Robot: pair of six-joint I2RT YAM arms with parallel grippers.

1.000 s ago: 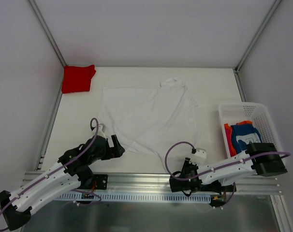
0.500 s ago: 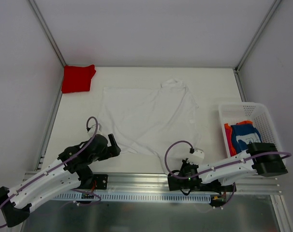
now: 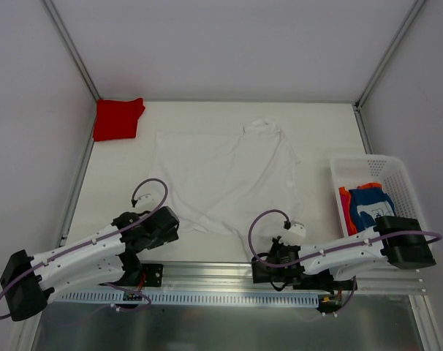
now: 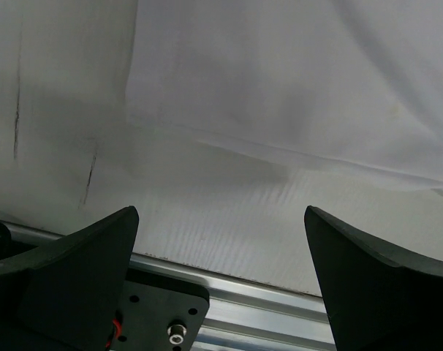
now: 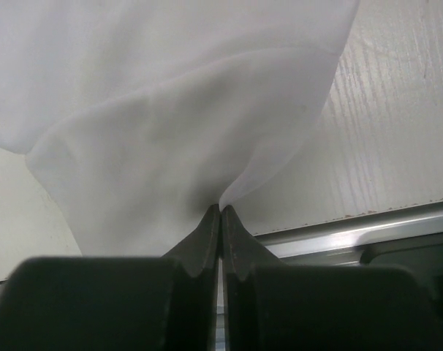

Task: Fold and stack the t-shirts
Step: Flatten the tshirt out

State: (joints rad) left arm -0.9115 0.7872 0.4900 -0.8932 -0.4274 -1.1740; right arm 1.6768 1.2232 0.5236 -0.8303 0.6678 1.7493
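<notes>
Across the middle of the white surface (image 3: 324,131) a plain white cloth t-shirt (image 3: 225,175) was seen spread flat, its long axis running left to right, collar at the right and hem at the left; the near sleeve was pinched in the right jaws, pressed tight together on the cloth; the near end of the hem lay just ahead of the left jaws, which were spread wide with nothing between them, over bare surface; the left arm (image 3: 82,256) was judged the nearer to that corner.
</notes>
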